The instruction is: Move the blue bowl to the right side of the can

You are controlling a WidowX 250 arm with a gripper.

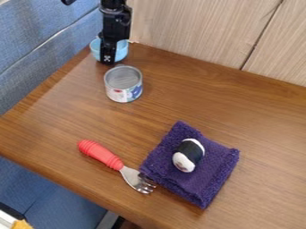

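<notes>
In the lower right part of the frame I see a folded purple cloth lying on the brown wooden desk. On the cloth rests a white toy sushi roll with a dark band around its middle. To the left of it, at lower centre, I make out a fork with a ribbed red handle pointing to the upper left; its tines reach the cloth's edge. Pale wood panelling spans the upper right, and blue upholstery fills the upper left.

1 claw at 1 blue bowl, perhaps against it, beyond 1 can
</notes>
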